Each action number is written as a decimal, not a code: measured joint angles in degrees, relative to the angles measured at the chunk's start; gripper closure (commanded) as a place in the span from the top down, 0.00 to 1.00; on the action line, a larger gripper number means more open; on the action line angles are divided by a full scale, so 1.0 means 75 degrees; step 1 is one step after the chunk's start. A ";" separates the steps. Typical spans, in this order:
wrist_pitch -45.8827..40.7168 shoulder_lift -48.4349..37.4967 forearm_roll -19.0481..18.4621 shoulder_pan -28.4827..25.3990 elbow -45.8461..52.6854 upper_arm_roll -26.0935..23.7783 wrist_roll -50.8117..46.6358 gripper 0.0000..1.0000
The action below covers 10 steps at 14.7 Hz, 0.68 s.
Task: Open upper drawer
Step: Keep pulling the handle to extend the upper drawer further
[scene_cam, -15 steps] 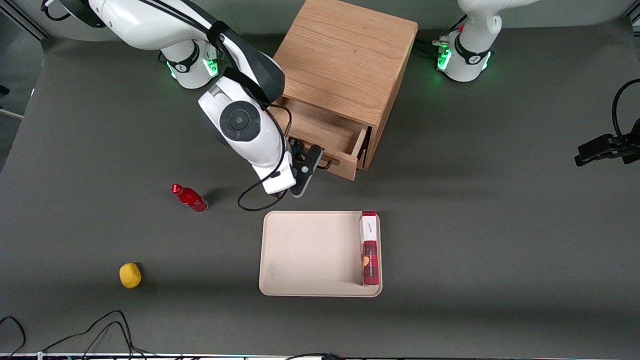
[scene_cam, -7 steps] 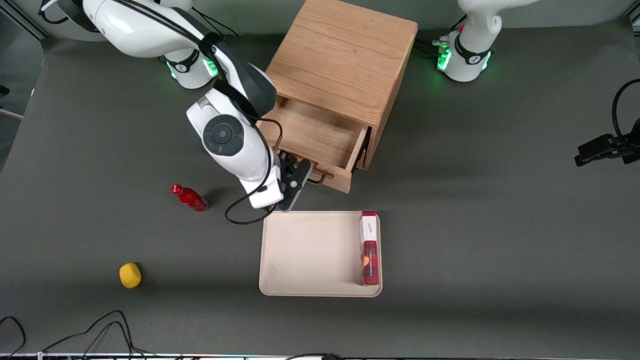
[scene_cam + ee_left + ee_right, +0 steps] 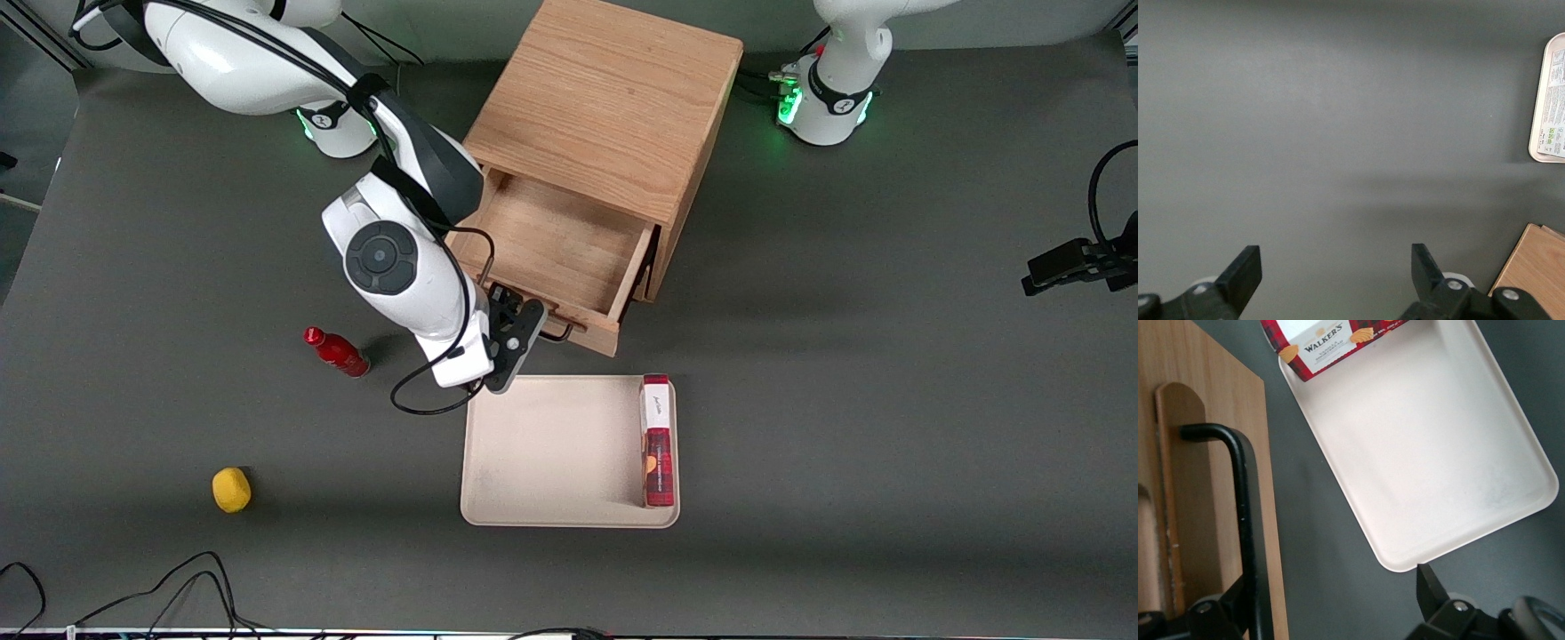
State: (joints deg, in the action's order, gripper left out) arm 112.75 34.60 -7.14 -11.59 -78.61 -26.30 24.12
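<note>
The upper drawer [image 3: 556, 242] of the wooden cabinet [image 3: 613, 98] stands pulled well out toward the front camera, and its inside looks empty. Its thin black wire handle [image 3: 562, 332] is on the drawer front [image 3: 1211, 473]. My right gripper [image 3: 520, 327] is at the handle, in front of the drawer and just above the tray's corner. In the right wrist view the gripper [image 3: 1331, 603] is open; one finger [image 3: 1228, 603] sits against the handle bar [image 3: 1245, 520], the other finger [image 3: 1429, 587] stands apart over the table. The lower drawer is hidden under the upper one.
A beige tray [image 3: 551, 444] lies nearer the front camera than the drawer, with a red biscuit box [image 3: 658, 440] along one rim. A red bottle [image 3: 336, 352] and a yellow fruit [image 3: 231, 490] lie toward the working arm's end. Cables [image 3: 178, 587] run along the front edge.
The upper drawer has slid farther out of the cabinet toward the front camera. My right gripper has moved with its handle, toward the tray.
</note>
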 measured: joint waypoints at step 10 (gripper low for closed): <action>0.0127 0.0085 0.0000 0.0169 0.0297 0.0176 0.0405 1.00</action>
State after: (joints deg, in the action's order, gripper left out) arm 113.71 35.24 -7.14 -10.32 -76.39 -24.98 27.15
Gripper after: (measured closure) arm 0.000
